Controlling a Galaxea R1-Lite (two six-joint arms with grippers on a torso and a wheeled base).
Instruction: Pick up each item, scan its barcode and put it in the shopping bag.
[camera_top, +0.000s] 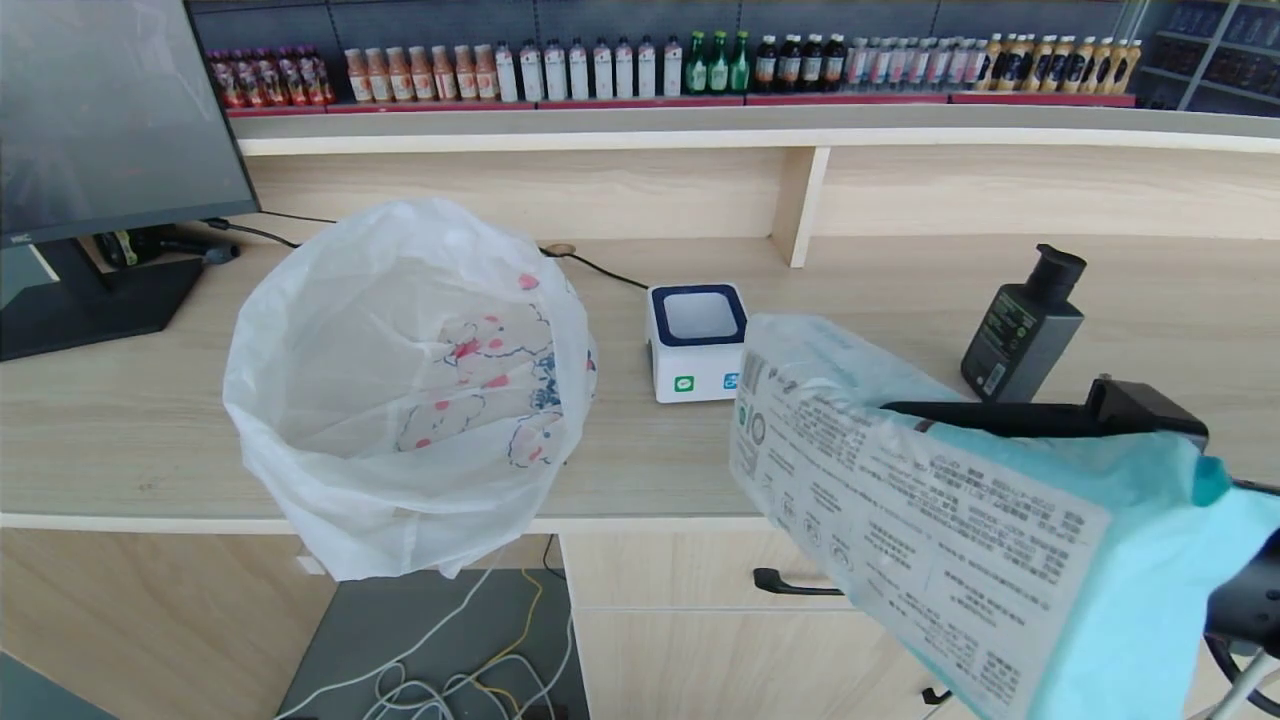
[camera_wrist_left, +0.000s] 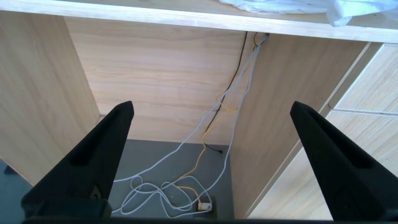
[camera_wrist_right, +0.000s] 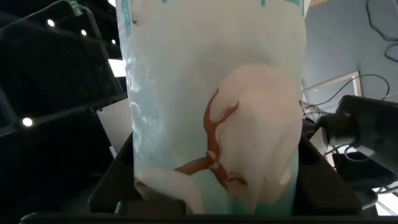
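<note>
Shopping bag (camera_top: 400, 400) first: in the head view it's a thin white plastic one standing on the light wood surface (camera_top: 130, 430), right at the front edge with its bottom bulging over a bit. The mouth is wide open, and all I can see inside is white plastic with a red-and-blue print showing through. Just beside it, toward the robot's right, sits the small white scanner (camera_top: 697, 340) with its dark window facing up. Further right a dark bottle (camera_top: 1022, 330) stands upright, well apart from the bag. The teal pack (camera_top: 950, 530) is up in the air in front of the surface, printed side to the camera, one end near the scanner. The right tool (camera_top: 900, 440) is clamped on it, with one black finger (camera_top: 1000, 418) lying along its top. A monitor (camera_top: 110, 110) stands at the far left, and rows of drinks (camera_top: 650, 68) fill the shelf behind.

In the left wrist view, the left tool (camera_wrist_left: 211, 155) is held nearly level in front of the surface edge, a little above the top, fingers wide apart with nothing between them, over cables (camera_wrist_left: 180, 186) on the floor.

In the right wrist view, the pack (camera_wrist_right: 211, 93) sits squeezed between both fingers (camera_wrist_right: 115, 180), with a reddish-brown drawing on this side.
</note>
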